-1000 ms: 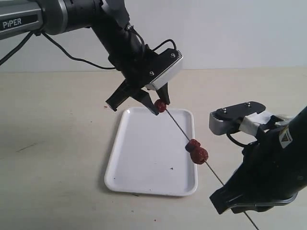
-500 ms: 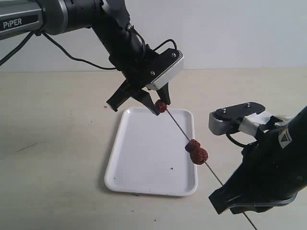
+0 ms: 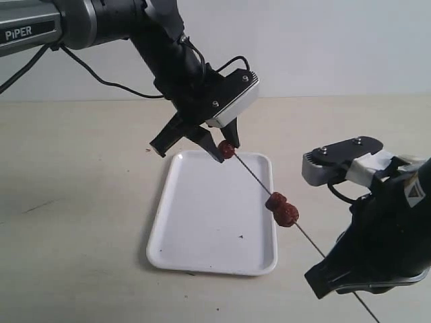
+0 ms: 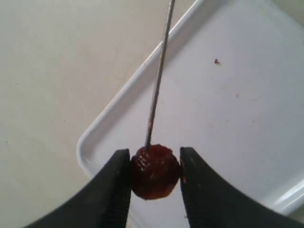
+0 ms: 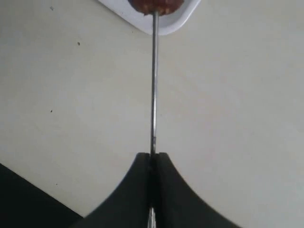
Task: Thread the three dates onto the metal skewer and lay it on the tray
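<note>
My left gripper [image 3: 223, 151] hangs over the far edge of the white tray [image 3: 202, 222], shut on one dark red date [image 3: 227, 149]. The left wrist view shows this date [image 4: 155, 171] pinched between both fingers [image 4: 114, 185], with the metal skewer [image 4: 158, 80] meeting its top. The skewer [image 3: 250, 173] slopes down to my right gripper [image 3: 345, 288], which is shut on its lower part. Two more dates [image 3: 282, 209] sit threaded side by side midway along it, above the tray's right rim. In the right wrist view the skewer [image 5: 153, 80] runs from the shut gripper [image 5: 153, 156] to a date [image 5: 152, 5].
The tray lies on a beige tabletop [image 3: 81, 202] with a pale wall behind. A black cable [image 3: 101, 79] trails from the left arm. The tray [image 4: 237, 95] holds only a few dark specks.
My right gripper has shifted right and slightly up, taking the skewer and its two threaded dates with it. The left gripper and its date have barely moved.
</note>
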Available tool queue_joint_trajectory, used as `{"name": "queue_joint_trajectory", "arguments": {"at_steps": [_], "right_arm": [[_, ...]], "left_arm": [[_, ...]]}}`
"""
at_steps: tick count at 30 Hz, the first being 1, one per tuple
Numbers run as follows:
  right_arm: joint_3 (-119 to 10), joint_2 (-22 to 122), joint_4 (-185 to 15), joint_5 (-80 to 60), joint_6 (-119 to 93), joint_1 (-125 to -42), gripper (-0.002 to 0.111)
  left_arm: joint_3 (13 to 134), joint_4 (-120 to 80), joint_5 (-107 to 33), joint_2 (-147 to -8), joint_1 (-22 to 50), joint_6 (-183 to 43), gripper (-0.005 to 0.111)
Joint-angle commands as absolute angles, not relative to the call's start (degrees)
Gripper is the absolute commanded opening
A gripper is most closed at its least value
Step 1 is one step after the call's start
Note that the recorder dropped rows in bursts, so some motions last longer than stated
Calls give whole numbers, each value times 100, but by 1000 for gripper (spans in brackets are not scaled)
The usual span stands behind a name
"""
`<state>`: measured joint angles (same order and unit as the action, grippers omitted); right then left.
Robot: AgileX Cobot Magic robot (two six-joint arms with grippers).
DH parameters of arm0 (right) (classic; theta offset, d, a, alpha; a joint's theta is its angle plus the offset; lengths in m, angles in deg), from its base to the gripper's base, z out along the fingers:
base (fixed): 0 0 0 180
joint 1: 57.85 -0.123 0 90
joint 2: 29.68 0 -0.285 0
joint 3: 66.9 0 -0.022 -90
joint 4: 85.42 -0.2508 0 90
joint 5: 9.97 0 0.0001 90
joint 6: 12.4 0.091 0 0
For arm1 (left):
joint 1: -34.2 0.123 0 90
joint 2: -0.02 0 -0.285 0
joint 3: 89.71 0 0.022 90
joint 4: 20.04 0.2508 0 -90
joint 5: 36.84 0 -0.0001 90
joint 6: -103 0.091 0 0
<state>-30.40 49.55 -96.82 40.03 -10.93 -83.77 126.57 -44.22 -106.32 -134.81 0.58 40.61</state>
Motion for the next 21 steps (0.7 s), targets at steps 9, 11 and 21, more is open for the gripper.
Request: {"name": "queue_joint_trajectory", "arguments": {"at_steps": [9,11,21], "right_arm": [[-3079,4675,-9578,4273,-946,-8385,0],[-3079,4675,-9590,4314,-946,-8385,0],[-3079,4675,-9982,4303,-1240,-8385,0]], "left_arm": [[12639,-4427,-10639,-13431,24,3955,35],[12639,-4427,-10639,-13431,24,3955,35],[12639,-4427,-10512,-13431,24,3957,35]]}}
